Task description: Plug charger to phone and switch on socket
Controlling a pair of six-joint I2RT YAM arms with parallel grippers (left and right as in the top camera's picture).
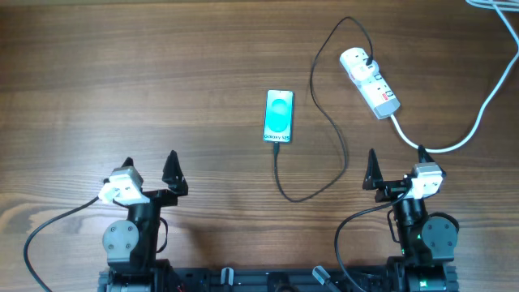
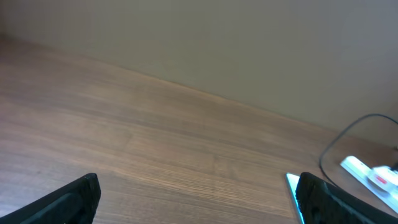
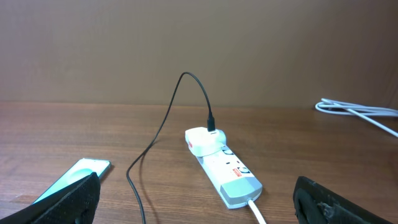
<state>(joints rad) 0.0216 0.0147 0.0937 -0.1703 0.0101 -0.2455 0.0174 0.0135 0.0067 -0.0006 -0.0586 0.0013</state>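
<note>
**Overhead.** At the near edge of the wooden table (image 1: pixel 122 65), the left gripper (image 1: pixel 150 166) and the right gripper (image 1: pixel 396 162) are seen with fingers spread wide and nothing held between them. The phone (image 1: pixel 278 116) is laid flat at mid-table, teal screen up, its "Galaxy S25" end turned toward the robot. That end is met by the connector tip of the charger (image 1: pixel 345 154); whether the tip is fully seated cannot be told. From there the black cable is looped toward the right arm, carried back up the table and arched over to a white adapter (image 1: pixel 354 58) on the far end of the socket (image 1: pixel 375 88). The socket is set at a slant on the far right, well apart from the phone, with its white cord (image 1: pixel 478 113) trailed off toward the top right corner.

**Left wrist.** Two dark fingers (image 2: pixel 68 202) are framed at the bottom corners, wide apart over bare wood. A sliver of the phone (image 2: pixel 291 185) is caught beside the finger at the frame's right, with the socket (image 2: pixel 367 174) beyond.

**Right wrist.** The fingers (image 3: pixel 68 199) are again pictured parted and empty. The phone (image 3: pixel 78 174) is shown at lower left. The socket (image 3: pixel 233 177) lies at centre, red switch marks (image 3: pixel 235 167) on top. The charger (image 3: pixel 168 118) is plugged into the top of the adapter (image 3: pixel 204 142).
</note>
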